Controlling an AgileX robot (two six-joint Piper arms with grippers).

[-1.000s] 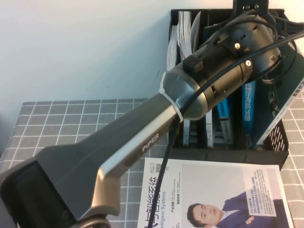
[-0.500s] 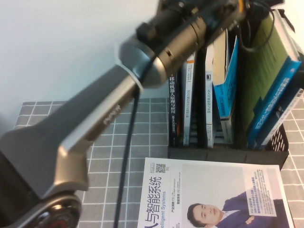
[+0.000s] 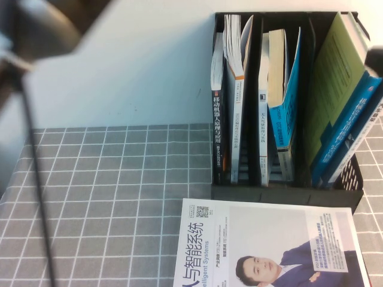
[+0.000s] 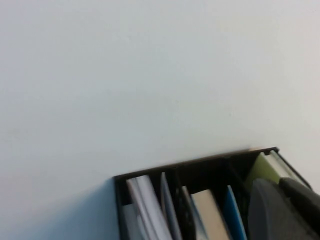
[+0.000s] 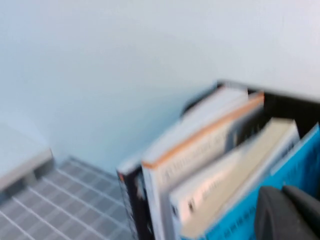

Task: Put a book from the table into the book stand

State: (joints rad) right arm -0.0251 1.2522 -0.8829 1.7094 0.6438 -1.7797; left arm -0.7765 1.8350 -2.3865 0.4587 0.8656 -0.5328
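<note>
The pale yellow-green book [image 3: 335, 89] with its blue band leans in the right compartment of the black book stand [image 3: 281, 191]; its top also shows in the left wrist view [image 4: 264, 169]. No gripper touches it. My left gripper [image 4: 284, 190] is raised above and in front of the stand, its fingers together and empty; in the high view only the blurred left arm [image 3: 42, 21] shows, top left. My right gripper [image 5: 283, 192] hangs close by the stand's books, fingers together, empty. A dark shape [image 3: 374, 60] at the high view's right edge sits beside the book.
A white book picturing a suited man [image 3: 269, 245] lies flat on the grey gridded table [image 3: 108, 197] in front of the stand. Several other books [image 3: 236, 95] fill the stand's left and middle compartments. A cable [image 3: 33, 167] hangs at left. The wall is behind.
My left arm has swung away from the stand, leftward and up, almost out of the high view. The yellow-green book stays leaning in the right compartment.
</note>
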